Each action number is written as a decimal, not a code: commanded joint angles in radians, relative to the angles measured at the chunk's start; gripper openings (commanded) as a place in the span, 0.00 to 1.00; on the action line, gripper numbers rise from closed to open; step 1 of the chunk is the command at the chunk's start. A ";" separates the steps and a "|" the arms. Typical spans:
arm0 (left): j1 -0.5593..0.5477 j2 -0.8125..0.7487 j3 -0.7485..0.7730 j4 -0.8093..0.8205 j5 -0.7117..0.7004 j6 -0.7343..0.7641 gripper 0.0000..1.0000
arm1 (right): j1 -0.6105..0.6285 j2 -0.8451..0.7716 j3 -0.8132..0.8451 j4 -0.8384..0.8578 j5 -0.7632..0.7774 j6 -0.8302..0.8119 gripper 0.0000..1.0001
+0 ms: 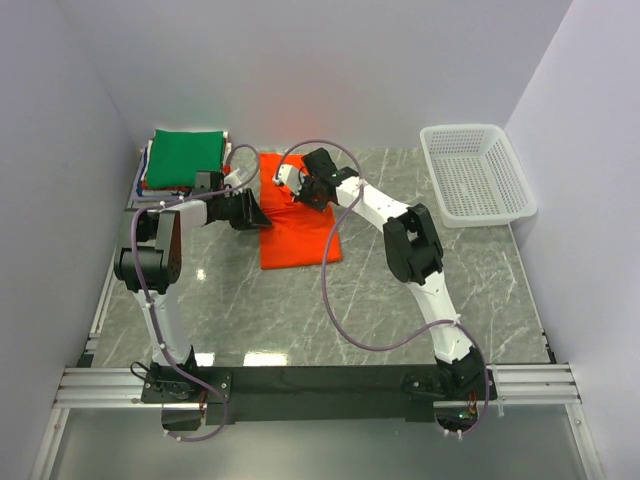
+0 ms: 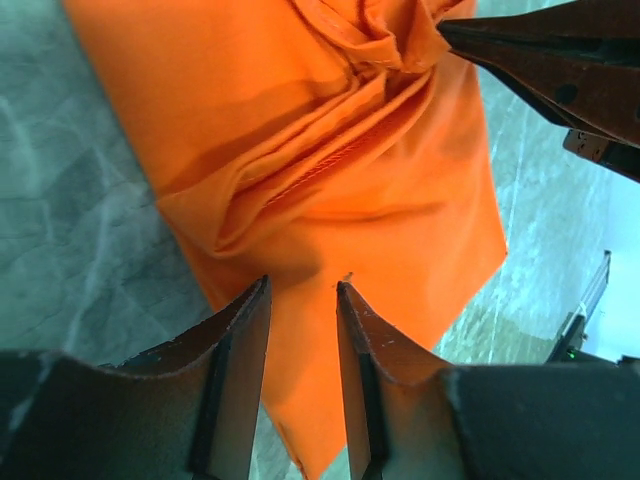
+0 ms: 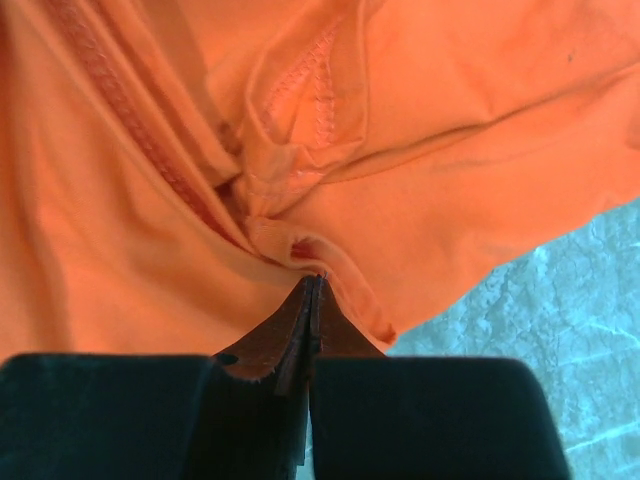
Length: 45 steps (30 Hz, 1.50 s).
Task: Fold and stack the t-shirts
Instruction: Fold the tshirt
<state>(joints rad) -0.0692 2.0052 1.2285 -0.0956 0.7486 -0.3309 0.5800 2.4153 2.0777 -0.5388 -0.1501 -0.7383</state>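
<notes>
Your right hand (image 3: 314,283) is clenched on a pucker of the orange t-shirt (image 3: 480,90). Your left hand (image 2: 302,290) hovers over the shirt's edge, fingers (image 2: 240,340) parted, grasping nothing.

The orange t-shirt (image 1: 297,225) is soft, matt cloth, creased into folds, with rows of stitching along its hems. At ten o'clock on the table, the green t-shirt (image 1: 186,152) is the same dull cloth. The table (image 1: 400,310) has a smooth grey stone-look top with pale veins and a faint sheen. At two o'clock the basket (image 1: 478,175) is white plastic lattice, slightly glossy. The left gripper (image 2: 302,290) and right gripper (image 3: 316,282) have dark, matt, hard fingers with faintly rough edges. The rail (image 1: 100,388) at six o'clock is silvery metal.
</notes>
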 commanded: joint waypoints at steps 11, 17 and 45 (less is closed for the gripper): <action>0.006 -0.014 0.075 0.034 0.026 -0.005 0.39 | 0.018 0.073 0.090 0.023 0.204 0.000 0.00; 0.006 0.078 0.164 0.071 0.000 -0.034 0.36 | 0.020 0.024 0.062 0.074 0.231 0.040 0.00; 0.000 -0.075 0.003 0.276 0.150 -0.138 0.47 | 0.009 -0.266 -0.308 -0.132 -0.420 0.540 0.15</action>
<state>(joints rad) -0.0582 1.9949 1.2797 0.0700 0.8272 -0.4187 0.6044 2.1479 1.7588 -0.6861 -0.4774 -0.2745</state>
